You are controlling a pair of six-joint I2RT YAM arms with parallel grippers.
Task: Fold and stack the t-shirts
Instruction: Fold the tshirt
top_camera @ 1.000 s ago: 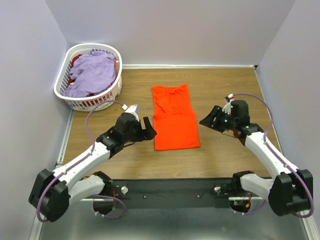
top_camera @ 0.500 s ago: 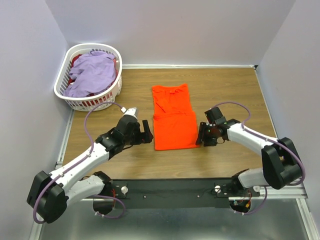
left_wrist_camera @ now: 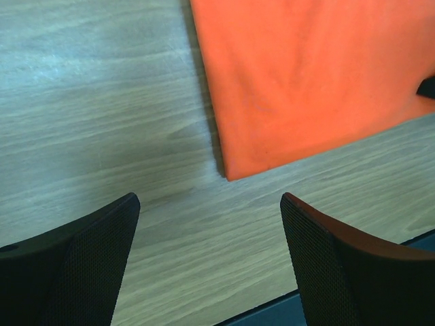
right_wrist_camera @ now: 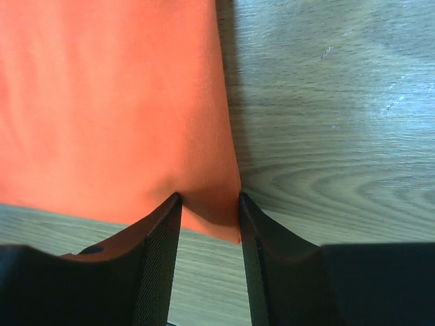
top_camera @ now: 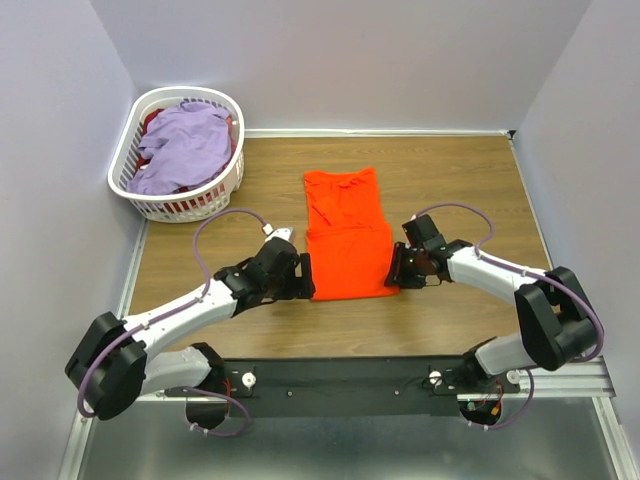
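The orange t-shirt [top_camera: 347,235] lies in a long folded strip on the middle of the wooden table, with a doubled layer at its near half. My left gripper [top_camera: 303,277] sits low just off its near left corner and stands open wide; in the left wrist view the orange t-shirt [left_wrist_camera: 306,75] ends ahead of the empty left gripper [left_wrist_camera: 209,200]. My right gripper [top_camera: 396,268] is at the near right corner. In the right wrist view the right gripper [right_wrist_camera: 209,197] straddles that corner of the orange t-shirt [right_wrist_camera: 109,95], half open, cloth puckering between its fingers. A lavender t-shirt [top_camera: 185,145] lies in the basket.
The white slotted laundry basket [top_camera: 125,165] stands at the far left corner, with red cloth [top_camera: 152,120] under the lavender one. Pale walls close in the table on the left, back and right. A black rail [top_camera: 340,375] runs along the near edge.
My right arm swung in from the right to the orange shirt's near right corner and its jaws narrowed around it. My left gripper came lower and a little nearer, up to the near left corner.
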